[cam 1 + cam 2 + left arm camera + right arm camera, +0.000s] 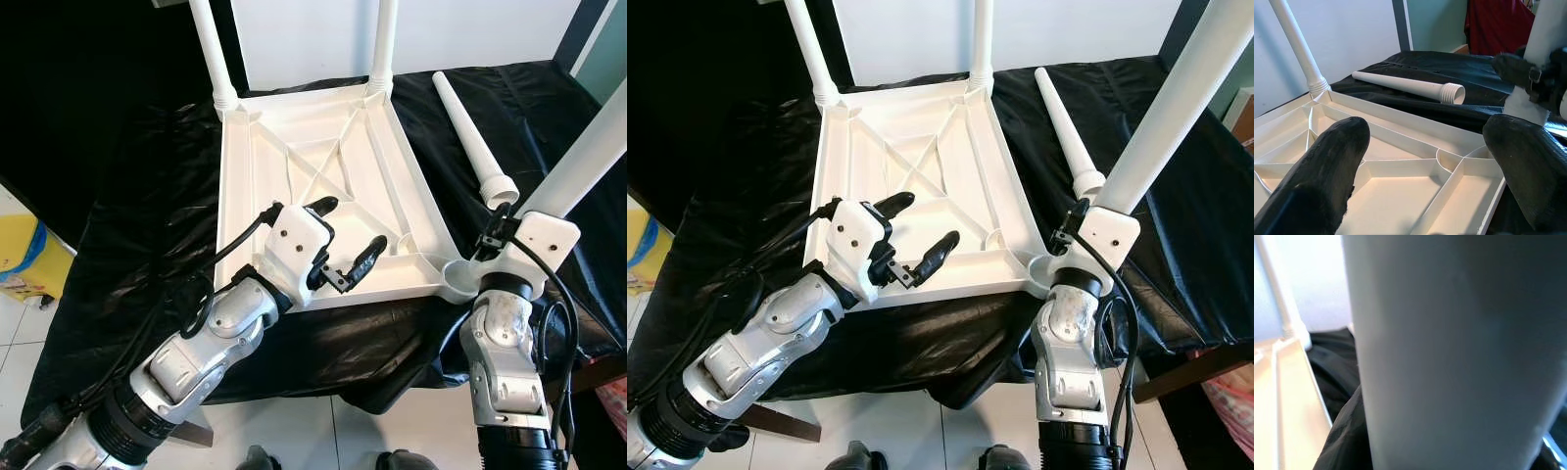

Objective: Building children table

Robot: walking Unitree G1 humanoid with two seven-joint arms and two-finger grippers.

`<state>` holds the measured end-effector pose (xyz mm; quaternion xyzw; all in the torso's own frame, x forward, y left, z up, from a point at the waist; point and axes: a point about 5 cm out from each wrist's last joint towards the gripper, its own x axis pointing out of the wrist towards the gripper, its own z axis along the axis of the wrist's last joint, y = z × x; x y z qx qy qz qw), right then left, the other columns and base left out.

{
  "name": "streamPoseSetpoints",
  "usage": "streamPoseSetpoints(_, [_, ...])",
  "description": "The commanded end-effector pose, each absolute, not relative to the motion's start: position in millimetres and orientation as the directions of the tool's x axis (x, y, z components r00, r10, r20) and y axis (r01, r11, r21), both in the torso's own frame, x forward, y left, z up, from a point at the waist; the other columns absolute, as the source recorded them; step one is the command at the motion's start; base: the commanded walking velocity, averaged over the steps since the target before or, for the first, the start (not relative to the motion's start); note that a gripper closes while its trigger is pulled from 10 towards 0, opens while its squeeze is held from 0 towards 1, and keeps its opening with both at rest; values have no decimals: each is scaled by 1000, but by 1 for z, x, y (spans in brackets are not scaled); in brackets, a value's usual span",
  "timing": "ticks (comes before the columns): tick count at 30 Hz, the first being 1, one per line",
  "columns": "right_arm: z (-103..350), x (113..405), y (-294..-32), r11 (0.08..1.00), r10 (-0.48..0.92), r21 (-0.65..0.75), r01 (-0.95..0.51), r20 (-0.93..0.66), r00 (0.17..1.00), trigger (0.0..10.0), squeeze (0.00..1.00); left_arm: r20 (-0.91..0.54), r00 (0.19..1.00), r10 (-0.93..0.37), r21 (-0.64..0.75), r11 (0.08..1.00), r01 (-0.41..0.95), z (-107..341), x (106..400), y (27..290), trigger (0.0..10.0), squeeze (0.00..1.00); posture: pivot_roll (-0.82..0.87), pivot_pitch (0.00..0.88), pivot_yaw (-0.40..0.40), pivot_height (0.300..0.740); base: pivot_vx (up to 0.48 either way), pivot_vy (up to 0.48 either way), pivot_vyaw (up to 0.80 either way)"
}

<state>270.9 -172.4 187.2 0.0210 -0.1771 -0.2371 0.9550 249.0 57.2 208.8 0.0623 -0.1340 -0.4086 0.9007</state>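
Observation:
A white children's tabletop (pixel 235 196) lies upside down on black cloth. Two white legs (pixel 214 49) (pixel 384 39) stand screwed into its far corners. A third leg (pixel 470 137) lies loose on the cloth to the right, threaded end toward me. My right gripper (pixel 495 233) is shut on a fourth leg (pixel 588 147), holding it tilted with its lower end just above and beside the near right corner socket (pixel 460 277). This leg (pixel 1449 357) crosses close in the right wrist view. My left gripper (pixel 351 227) hovers open over the tabletop's near edge, holding nothing.
The black cloth (pixel 127 196) drapes over the low support and hangs off its near edge. A yellow object (pixel 20 255) sits on the tiled floor at the left. A white wall stands behind, and something red (pixel 1498 24) shows beyond the far right.

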Motion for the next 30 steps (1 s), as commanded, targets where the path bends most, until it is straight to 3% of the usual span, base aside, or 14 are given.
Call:
streamPoseSetpoints(1, [187, 273, -163, 916, -401, 124, 381, 319, 859, 10000, 0, 119, 355, -927, 274, 374, 886, 208, 235, 46, 10000, 0, -40, 116, 58, 740, 0, 0, 0])
streamPoseSetpoints(2, [184, 275, -162, 933, -360, 100, 346, 307, 881, 10000, 0, 119, 352, -928, 264, 372, 890, 208, 235, 45, 10000, 0, -40, 116, 58, 740, 0, 0, 0])
streamPoseSetpoints(3, [182, 276, -159, 950, -313, 77, 304, 305, 900, 10000, 0, 120, 351, -929, 250, 371, 895, 208, 235, 45, 10000, 337, -40, 115, 60, 740, 0, 0, 0])
streamPoseSetpoints(4, [182, 276, -159, 950, -313, 77, 304, 305, 900, 10000, 0, 120, 351, -929, 250, 371, 895, 208, 235, 45, 10000, 337, -40, 115, 60, 740, 0, 0, 0])
streamPoseSetpoints(5, [183, 279, -154, 978, -208, 59, 200, 299, 931, 10000, 0, 123, 353, -928, 215, 372, 903, 209, 237, 46, 10000, 337, -42, 116, 60, 740, 0, 0, 0])
streamPoseSetpoints(6, [183, 281, -153, 988, -155, 50, 146, 289, 945, 10000, 0, 130, 351, -927, 187, 370, 910, 211, 238, 47, 10000, 1000, -47, 113, 61, 740, 0, 0, 0])
streamPoseSetpoints(14, [183, 286, -153, 997, 73, -29, -68, 233, 970, 10000, 0, 167, 314, -935, 125, 335, 934, 224, 242, 49, 10000, 1000, -49, 107, 48, 740, 0, 0, 0])
streamPoseSetpoints(15, [184, 288, -155, 993, 114, -43, -108, 222, 968, 10000, 0, 180, 285, -942, 101, 306, 947, 230, 241, 49, 10000, 843, -51, 106, 49, 740, 0, 0, 0])
streamPoseSetpoints(16, [184, 288, -155, 993, 114, -43, -108, 222, 968, 10000, 0, 180, 285, -942, 101, 306, 947, 230, 241, 49, 10000, 843, -51, 106, 49, 740, 0, 0, 0])
streamPoseSetpoints(17, [184, 289, -155, 992, 129, -39, -123, 213, 969, 10000, 0, 190, 263, -946, 93, 284, 954, 232, 240, 49, 10000, 0, -55, 103, 45, 740, 0, 0, 0])
streamPoseSetpoints(19, [186, 293, -156, 980, 197, -67, -187, 193, 961, 10000, 0, 216, 206, -954, 83, 228, 970, 242, 238, 49, 10000, 0, -57, 101, 41, 740, 0, 0, 0])
streamPoseSetpoints(24, [191, 297, -158, 968, 247, -79, -236, 180, 952, 10000, 0, 240, 183, -954, 84, 208, 974, 251, 241, 51, 10000, 0, -69, 96, 35, 740, 0, 0, 0])
streamPoseSetpoints(30, [196, 305, -155, 871, 478, -169, -461, 82, 874, 10000, 0, 212, 70, -975, 148, 102, 984, 262, 241, 48, 10000, 0, -69, 79, 28, 740, 0, 0, 0])
